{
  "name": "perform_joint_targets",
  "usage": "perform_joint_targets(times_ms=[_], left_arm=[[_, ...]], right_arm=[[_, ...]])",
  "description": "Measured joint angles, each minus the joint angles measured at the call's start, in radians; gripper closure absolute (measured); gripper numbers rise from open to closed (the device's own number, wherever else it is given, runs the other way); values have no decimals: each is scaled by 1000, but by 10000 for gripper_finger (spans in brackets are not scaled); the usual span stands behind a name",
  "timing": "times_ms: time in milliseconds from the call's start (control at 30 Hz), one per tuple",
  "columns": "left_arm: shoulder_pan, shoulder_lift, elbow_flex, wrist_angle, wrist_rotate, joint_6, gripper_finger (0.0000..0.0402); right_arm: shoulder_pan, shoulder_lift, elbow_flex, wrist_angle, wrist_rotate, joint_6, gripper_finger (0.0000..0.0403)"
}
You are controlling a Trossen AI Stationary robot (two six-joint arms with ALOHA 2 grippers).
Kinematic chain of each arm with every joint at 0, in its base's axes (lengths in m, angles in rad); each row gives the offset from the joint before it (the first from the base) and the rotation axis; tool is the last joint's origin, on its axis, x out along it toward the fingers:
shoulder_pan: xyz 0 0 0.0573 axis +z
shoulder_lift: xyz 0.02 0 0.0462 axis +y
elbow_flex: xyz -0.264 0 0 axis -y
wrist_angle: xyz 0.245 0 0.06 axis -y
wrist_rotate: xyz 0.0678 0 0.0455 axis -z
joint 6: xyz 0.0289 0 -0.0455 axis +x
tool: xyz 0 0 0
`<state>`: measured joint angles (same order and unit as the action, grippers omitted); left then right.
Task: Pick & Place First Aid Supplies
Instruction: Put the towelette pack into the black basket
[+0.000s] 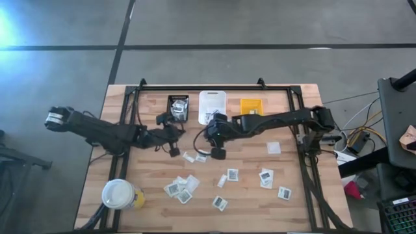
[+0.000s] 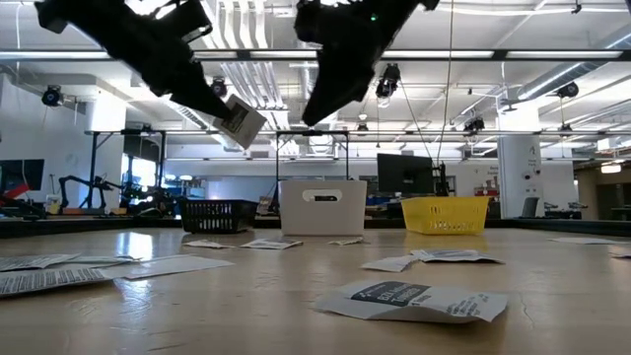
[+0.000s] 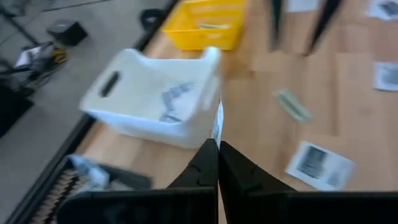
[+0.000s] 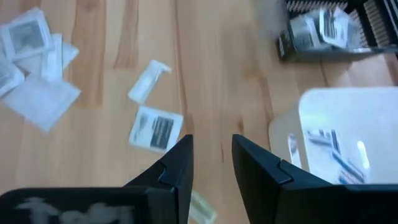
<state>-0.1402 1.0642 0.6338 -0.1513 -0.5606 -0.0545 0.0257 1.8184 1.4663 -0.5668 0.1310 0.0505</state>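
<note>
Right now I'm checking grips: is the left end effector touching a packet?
Touching. The low view shows the left end effector pinching a white packet in the air; its wrist view shows its fingers shut on the packet's edge.

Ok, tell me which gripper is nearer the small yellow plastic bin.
Right. The right gripper hangs toward the table's middle, short of the small yellow plastic bin; the left gripper is farther, below the black bin.

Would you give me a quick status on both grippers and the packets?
Left gripper shut on a packet, raised. Right gripper open, empty, near the white bin. Many packets on the table.
</note>
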Motion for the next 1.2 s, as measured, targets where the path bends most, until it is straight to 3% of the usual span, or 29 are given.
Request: perform_joint_targets(times_ms=[167,567,700,967,1200], left_arm=[[95,-100,0,-74,-47,-39,401],[372,-249,0,-106,-24,-104,401],[493,-264,0,-104,118,-140,401],[741,-245,0,-104,540,-230,401],[773,-170,0,-104,596,-254,401]], right_arm=[[5,-31,-6,-74,0,28,308],[11,-33,-53,-161,0,76,338],[12,-33,-81,-163,0,113,343],[23,-33,-111,-162,0,134,341],[38,-33,-114,-160,0,134,349]])
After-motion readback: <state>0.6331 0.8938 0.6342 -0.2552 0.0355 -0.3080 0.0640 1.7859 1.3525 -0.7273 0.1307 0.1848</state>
